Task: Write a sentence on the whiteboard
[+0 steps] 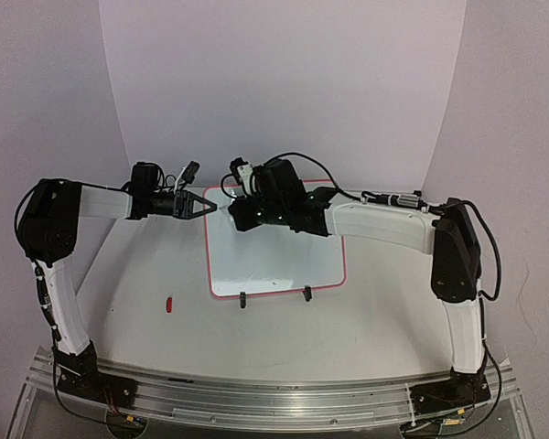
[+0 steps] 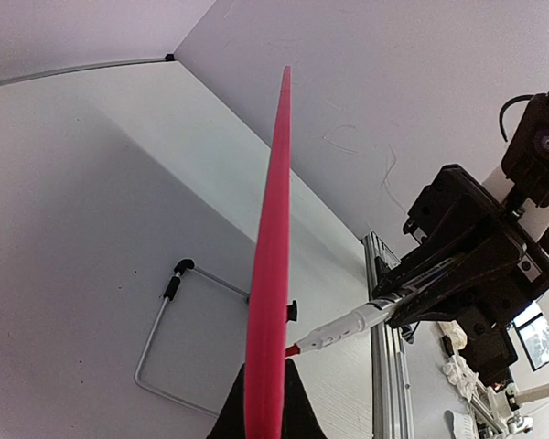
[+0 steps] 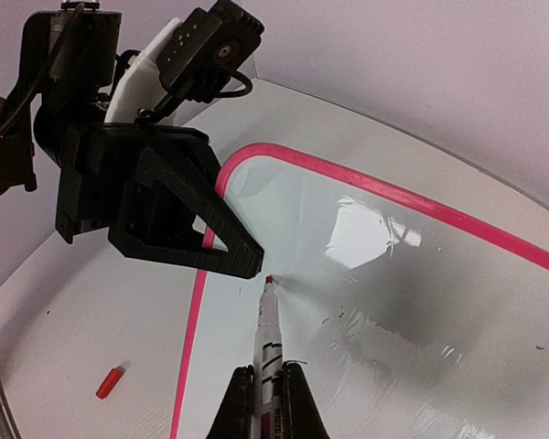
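1. Right claw (image 3: 268, 384) (nearest the lens in the right wrist view): closed tight round the barrel of a white marker (image 3: 266, 334). The marker is uncapped, its red tip pointing toward 12 o'clock.
2. Marker tip: over the upper-left part of the whiteboard (image 3: 366, 338), at or just off the glossy surface. Contact cannot be told.
3. Whiteboard: sits mid-counter (image 1: 165, 265). It has a red-pink frame (image 2: 270, 274) and two black clip feet (image 1: 243, 299) on its 6 o'clock edge. No stroke of the sentence shows on it.
4. Left claw (image 1: 210, 208): shut on the frame near the board's 10 o'clock corner (edge-on from its own wrist), bracing the board.
5. Red cap (image 1: 168, 305): loose on the counter at 8 o'clock from the board, well apart.

Step in hand, as judged: setting the tip for the first letter. Writing has not yet begun.

Next move calls for light downward pressure, then short controlled strokes running toward 3 o'clock. The left claw's hold must not slip (or the board shifts under the tip).
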### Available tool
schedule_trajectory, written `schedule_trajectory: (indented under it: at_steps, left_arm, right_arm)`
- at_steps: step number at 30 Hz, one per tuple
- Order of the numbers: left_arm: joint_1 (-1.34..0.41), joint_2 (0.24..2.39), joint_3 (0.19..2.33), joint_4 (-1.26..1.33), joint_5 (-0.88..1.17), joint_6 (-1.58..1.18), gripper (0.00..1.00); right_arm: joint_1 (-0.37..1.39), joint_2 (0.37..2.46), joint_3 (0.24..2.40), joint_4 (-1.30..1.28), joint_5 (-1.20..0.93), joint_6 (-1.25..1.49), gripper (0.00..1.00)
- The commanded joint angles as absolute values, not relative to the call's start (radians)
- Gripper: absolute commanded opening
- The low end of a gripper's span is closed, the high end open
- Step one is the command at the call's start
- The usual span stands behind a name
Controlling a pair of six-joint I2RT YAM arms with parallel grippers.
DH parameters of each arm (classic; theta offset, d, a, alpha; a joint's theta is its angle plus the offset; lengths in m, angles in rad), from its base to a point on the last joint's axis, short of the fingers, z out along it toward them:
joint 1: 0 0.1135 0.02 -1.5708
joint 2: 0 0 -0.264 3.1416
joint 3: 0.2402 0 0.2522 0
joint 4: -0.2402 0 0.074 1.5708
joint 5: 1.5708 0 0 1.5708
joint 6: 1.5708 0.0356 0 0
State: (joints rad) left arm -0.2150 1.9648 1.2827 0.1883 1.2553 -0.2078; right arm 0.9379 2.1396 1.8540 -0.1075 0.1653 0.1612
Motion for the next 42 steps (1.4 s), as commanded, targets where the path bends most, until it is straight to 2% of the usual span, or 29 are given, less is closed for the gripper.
schedule_trajectory:
  at_steps: [1, 21, 42]
  left_arm:
    - [-0.227, 1.953, 1.286, 0.174, 1.223, -0.11, 0.0]
    - [-0.227, 1.941, 1.277, 0.165, 1.225, -0.084, 0.0]
    - [-0.227, 1.937, 1.273, 0.169, 1.231, -0.08, 0.0]
  right_arm:
    - [0.943, 2.157, 1.909, -0.119, 0.186, 0.159, 0.0]
    - [0.943, 2.181, 1.954, -0.214, 0.253, 0.181, 0.0]
    - [0.941, 2.124, 1.882, -0.23, 0.36, 0.172, 0.0]
